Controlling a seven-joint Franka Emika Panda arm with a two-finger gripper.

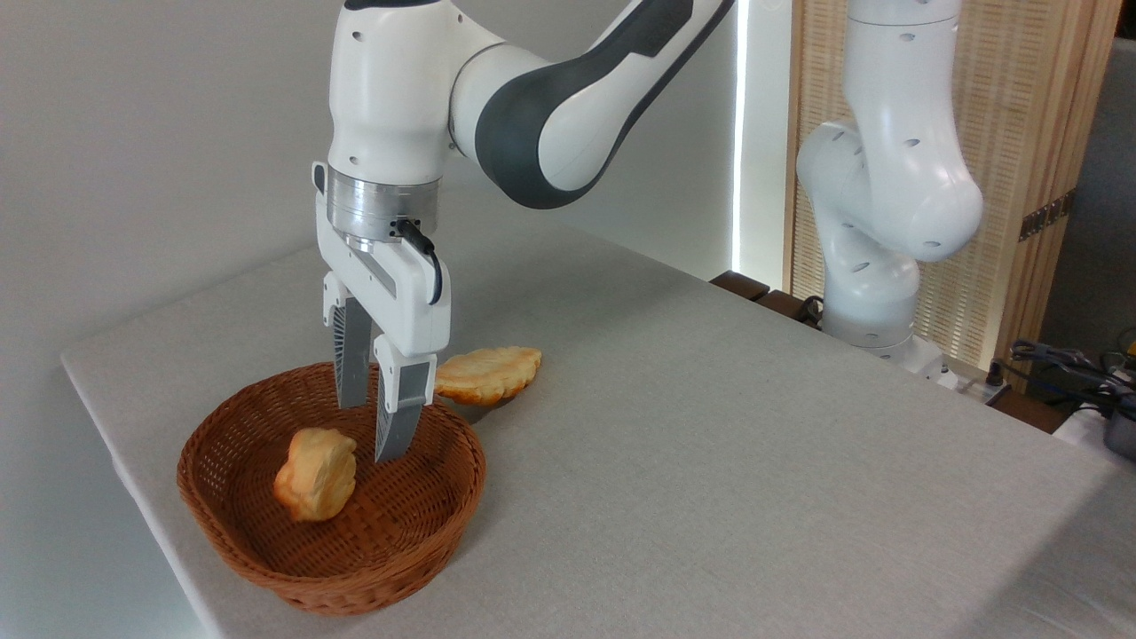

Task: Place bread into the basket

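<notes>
One bread [316, 474] lies in basket [266, 559] (claw [373, 430] parted).

A robot arm's gripper [373, 426] hangs over a brown wicker basket [266, 559] at the near left corner of a grey table [710, 461], its two fingers spread apart with nothing between them. A golden bun [316, 474] sits tipped on its side inside the basket, just left of and below the fingertips, clear of them. A paler, leaf-shaped pastry [490, 374] lies on the table just beyond the basket's far rim. The arm's white base [874, 302] stands at the table's far right edge.
</notes>
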